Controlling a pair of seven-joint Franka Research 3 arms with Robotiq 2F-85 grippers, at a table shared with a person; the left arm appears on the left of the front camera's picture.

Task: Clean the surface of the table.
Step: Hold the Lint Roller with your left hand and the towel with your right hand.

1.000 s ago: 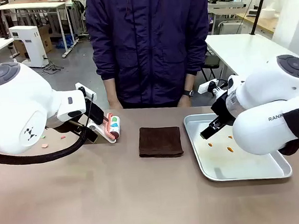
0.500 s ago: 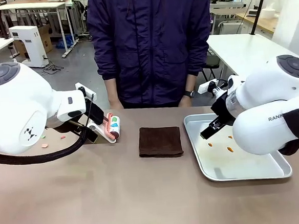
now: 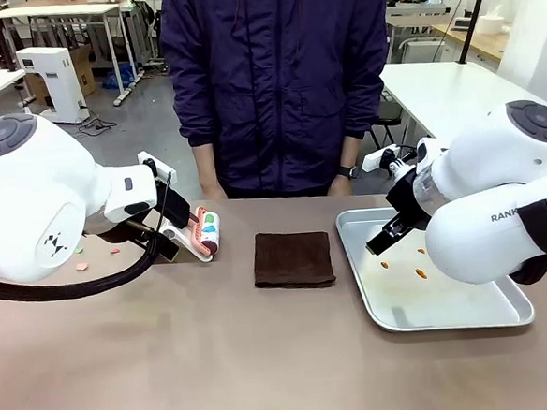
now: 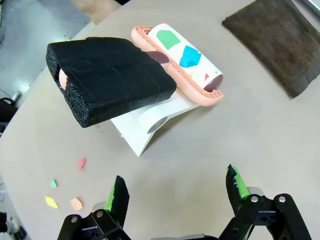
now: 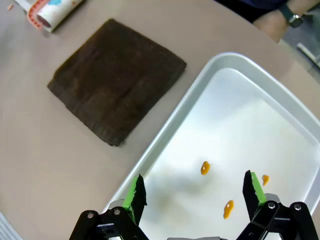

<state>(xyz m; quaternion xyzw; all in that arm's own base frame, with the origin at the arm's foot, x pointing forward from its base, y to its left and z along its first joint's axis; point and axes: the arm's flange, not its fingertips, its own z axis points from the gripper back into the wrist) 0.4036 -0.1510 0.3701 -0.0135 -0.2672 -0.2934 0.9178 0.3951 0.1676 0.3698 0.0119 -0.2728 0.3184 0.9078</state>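
Likely step: fetching the lint roller (image 4: 187,55), which lies near the wide-open, empty left tool (image 4: 176,179). The right tool (image 5: 195,182) gapes empty too. Next: clamp its foam handle (image 4: 110,80), then roll the surface (image 4: 250,140).

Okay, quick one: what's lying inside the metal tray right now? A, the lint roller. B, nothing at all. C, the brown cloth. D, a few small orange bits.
D: a few small orange bits lie on the floor of the tray, while the cloth and the lint roller lie outside it on the table.
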